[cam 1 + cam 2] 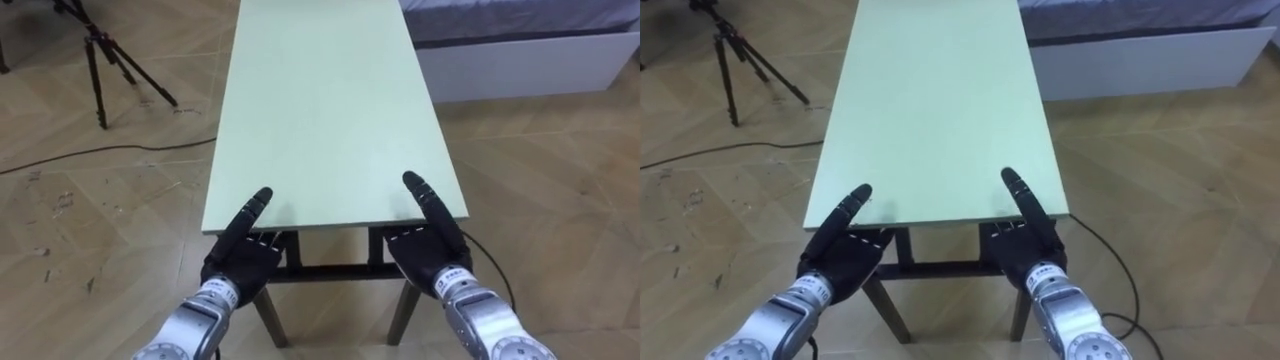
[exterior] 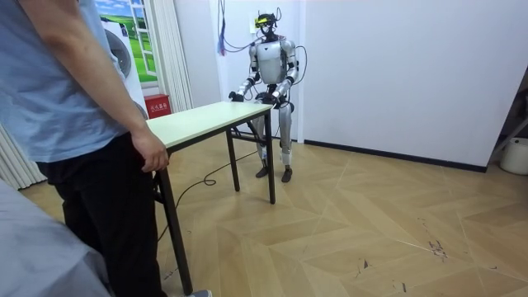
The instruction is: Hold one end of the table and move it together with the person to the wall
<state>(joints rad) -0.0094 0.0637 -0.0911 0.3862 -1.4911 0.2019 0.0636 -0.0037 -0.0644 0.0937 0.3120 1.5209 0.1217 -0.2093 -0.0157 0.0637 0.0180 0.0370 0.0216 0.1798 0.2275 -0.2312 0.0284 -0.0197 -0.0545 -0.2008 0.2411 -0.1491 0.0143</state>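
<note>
A long pale green table [image 1: 330, 100] on dark legs runs away from me, and I stand at its near short end. My left hand [image 1: 245, 250] is at the near edge at the left corner, thumb raised above the top and fingers reaching under the board. My right hand [image 1: 425, 250] is at the right corner the same way. In the room view a person [image 2: 82, 124] in a blue shirt stands at the opposite end of the table [image 2: 206, 115], one hand [image 2: 153, 157] hanging beside its edge.
A black tripod [image 1: 105, 60] stands on the wooden floor to the table's left, with a dark cable [image 1: 100, 155] lying near it. A white bed base [image 1: 530, 50] lies close along the far right side. Behind me is a white wall [image 2: 396, 74].
</note>
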